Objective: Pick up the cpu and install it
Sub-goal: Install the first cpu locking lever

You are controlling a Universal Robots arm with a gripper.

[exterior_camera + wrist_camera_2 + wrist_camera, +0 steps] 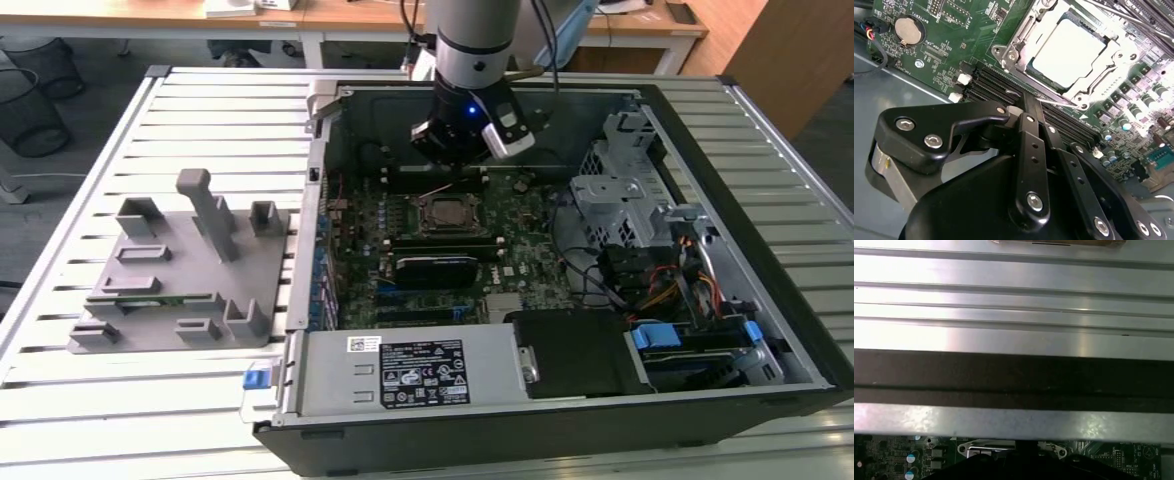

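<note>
CPU (1069,50): silvery-white square lying flat inside the motherboard socket (1019,37), framed by the socket's metal bracket on all sides.
Socket in the room: it sits mid-board (443,213) in the open computer case (747,260), and from the exterior view the pale chip top is hard to make out there.
Gripper (1030,102): hanging just off the socket's edge, over the memory slots (994,82) beside it, and carrying nothing that I can see.
Pincer state: the black fingers (1026,107) run side by side with their tips pressed together, no chip between them.
Arm: in the exterior view the gripper (470,150) stands above the board, just beyond the socket toward the case's back wall.
Grey fixture block (180,270): out on the slatted table (80,400), well apart from the socket; no chip visible on it.
Done, by my reckoning: pick-up and placing, since the chip rests in the socket and the gripper is off it.
Left, by my reckoning: whether the retention frame is clamped down I cannot tell from here, so seating looks finished but locking is unconfirmed.
</note>
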